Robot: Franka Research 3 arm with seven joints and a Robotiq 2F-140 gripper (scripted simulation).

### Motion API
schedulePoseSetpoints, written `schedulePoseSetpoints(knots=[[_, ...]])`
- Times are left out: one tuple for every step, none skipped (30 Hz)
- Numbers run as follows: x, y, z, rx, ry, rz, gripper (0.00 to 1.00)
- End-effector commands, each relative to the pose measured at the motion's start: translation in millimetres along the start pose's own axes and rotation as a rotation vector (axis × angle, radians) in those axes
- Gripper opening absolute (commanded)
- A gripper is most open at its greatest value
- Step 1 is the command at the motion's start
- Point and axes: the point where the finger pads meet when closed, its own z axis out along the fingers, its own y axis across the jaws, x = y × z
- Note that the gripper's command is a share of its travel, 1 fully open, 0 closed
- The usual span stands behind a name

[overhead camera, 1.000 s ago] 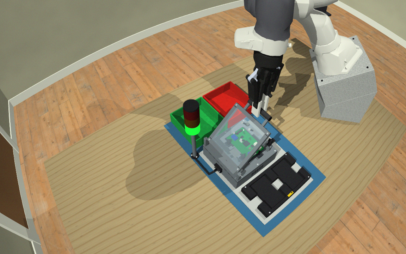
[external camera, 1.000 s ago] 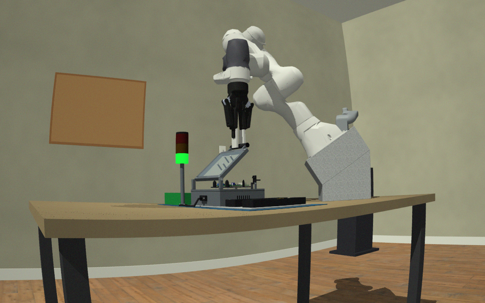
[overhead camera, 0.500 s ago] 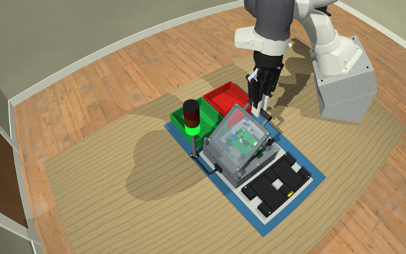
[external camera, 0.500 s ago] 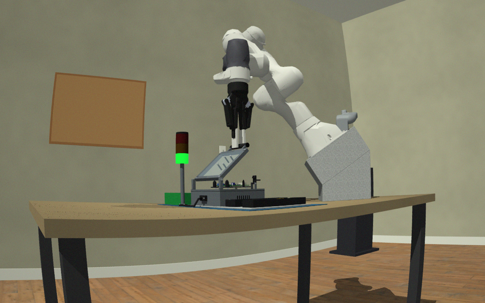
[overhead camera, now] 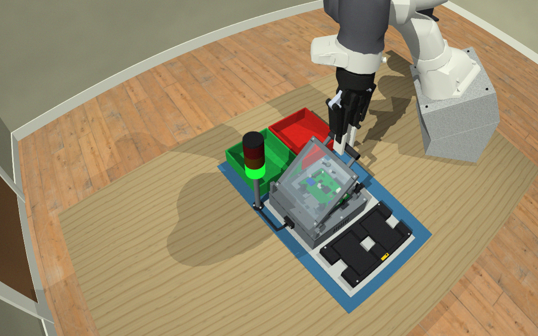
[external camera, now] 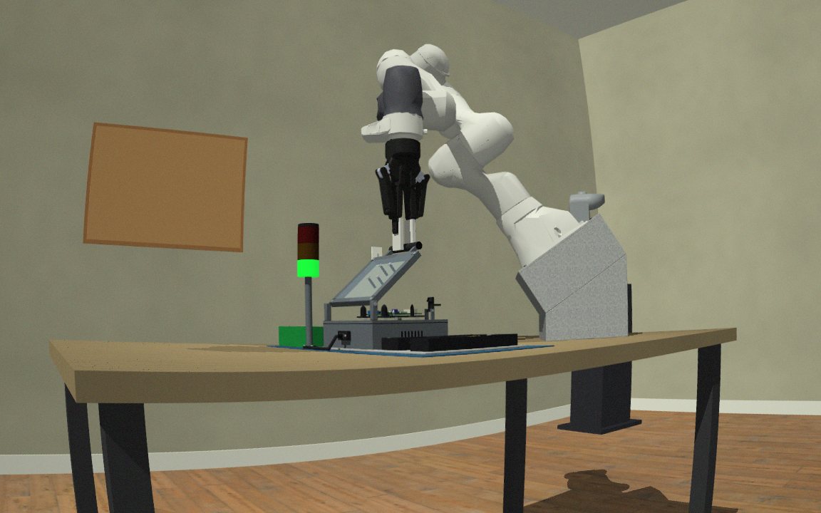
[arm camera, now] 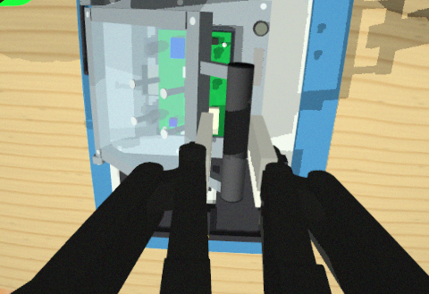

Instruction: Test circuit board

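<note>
The tester [overhead camera: 316, 208] stands on the blue mat with its clear lid [overhead camera: 315, 184] tilted up. The green circuit board [overhead camera: 323, 181] lies on the plate under the lid and also shows in the wrist view [arm camera: 222, 75]. My gripper [overhead camera: 341, 145] points straight down at the lid's raised edge. Its fingers are nearly together, with a narrow gap either side of the black handle bar [arm camera: 239, 115], and they do not clamp it. The signal tower [overhead camera: 254, 157] shows green.
The green bin [overhead camera: 277, 155] and the red bin [overhead camera: 300, 127] stand side by side behind the tester. The black tray [overhead camera: 364, 242] in front of the tester has both pockets empty. The arm's grey base [overhead camera: 456, 112] stands to the right.
</note>
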Motion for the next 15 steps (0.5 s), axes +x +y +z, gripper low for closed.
schedulePoseSetpoints(knots=[[0.8,1.1,1.7,0.0,0.001,-0.003,0.16],[0.9,1.4,2.2,0.0,0.001,-0.003,0.16],[1.0,1.7,2.7,0.0,0.001,-0.003,0.16],[1.1,1.9,3.2,0.0,0.001,-0.003,0.16],[1.2,2.2,3.7,0.0,0.001,-0.003,0.16],[1.2,2.5,4.1,0.0,0.001,-0.003,0.16],[1.2,2.5,4.1,0.0,0.001,-0.003,0.16],[1.2,2.5,4.1,0.0,0.001,-0.003,0.16],[1.3,2.7,4.5,0.0,0.001,-0.003,0.16],[1.4,2.8,4.8,0.0,0.001,-0.003,0.16],[1.4,3.0,5.0,0.0,0.001,-0.003,0.16],[1.4,3.1,5.2,0.0,0.001,-0.003,0.16],[1.4,3.1,5.3,0.0,0.001,-0.003,0.16],[1.4,3.1,5.3,0.0,0.001,-0.003,0.16],[1.4,3.1,5.3,0.0,0.001,-0.003,0.16]])
